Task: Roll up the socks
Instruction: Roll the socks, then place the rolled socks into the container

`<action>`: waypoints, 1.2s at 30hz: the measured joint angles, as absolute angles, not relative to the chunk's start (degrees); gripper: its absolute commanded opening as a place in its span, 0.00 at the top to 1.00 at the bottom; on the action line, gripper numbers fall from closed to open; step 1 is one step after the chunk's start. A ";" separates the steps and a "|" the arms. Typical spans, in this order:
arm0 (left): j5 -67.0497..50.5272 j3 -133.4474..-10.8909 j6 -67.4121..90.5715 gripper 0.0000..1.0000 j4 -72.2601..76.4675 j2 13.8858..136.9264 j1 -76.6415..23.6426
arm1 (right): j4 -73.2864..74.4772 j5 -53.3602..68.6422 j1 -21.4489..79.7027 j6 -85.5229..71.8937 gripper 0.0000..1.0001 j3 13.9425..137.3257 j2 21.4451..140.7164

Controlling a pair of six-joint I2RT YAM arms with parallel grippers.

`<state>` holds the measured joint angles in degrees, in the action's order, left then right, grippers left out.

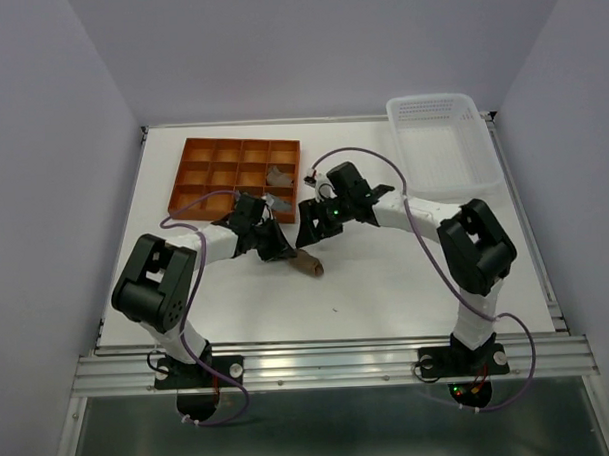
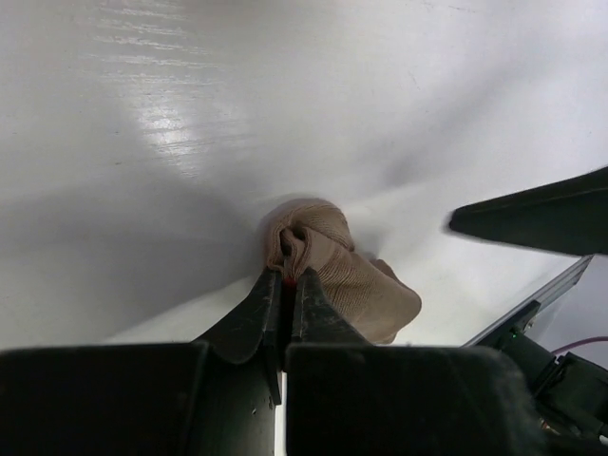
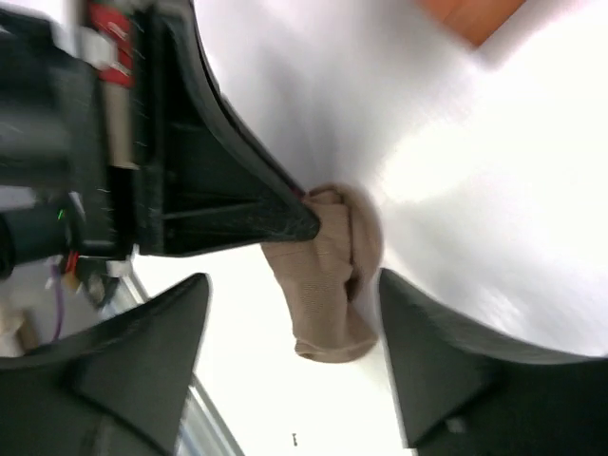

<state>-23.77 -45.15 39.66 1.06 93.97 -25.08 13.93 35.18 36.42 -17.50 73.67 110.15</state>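
**Q:** Where is the sock being worked on?

**A:** A tan sock (image 1: 309, 267), partly bundled into a short, loose roll, lies on the white table (image 1: 407, 284) near its middle, between the two arms.

**Q:** What is the left gripper doing?

**A:** The left gripper (image 2: 287, 277) has its two black fingers pressed together. They pinch a fold at the bunched end of the tan sock, and the rest of the sock trails off to the right in the left wrist view.

**Q:** And the right gripper?

**A:** The right gripper (image 3: 290, 285) has its fingers spread wide, one on each side of the sock. It grips nothing, and I cannot tell whether either finger brushes the fabric.

**Q:** What else is on the table?

**A:** At the back left is an orange divided tray (image 1: 207, 166), with grey socks (image 1: 279, 176) in its right-hand compartments. At the back right is a white mesh basket (image 1: 430, 109). Both are well apart from the tan sock.
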 measured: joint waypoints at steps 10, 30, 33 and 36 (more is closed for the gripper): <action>-20.21 -47.46 38.41 1.00 -1.32 86.56 -25.08 | 12.69 6.81 35.99 -17.41 0.00 67.72 91.07; -14.83 -81.41 14.37 1.00 -5.56 97.03 -13.02 | 8.34 -24.08 34.44 -21.10 0.00 58.24 77.65; -18.76 -85.93 5.61 1.00 -6.39 101.23 -10.74 | 8.36 -24.01 34.06 -20.69 0.00 58.24 78.13; -22.61 -89.56 -1.72 1.00 -8.10 105.49 -7.55 | 8.36 -24.01 33.82 -20.27 0.00 58.24 78.39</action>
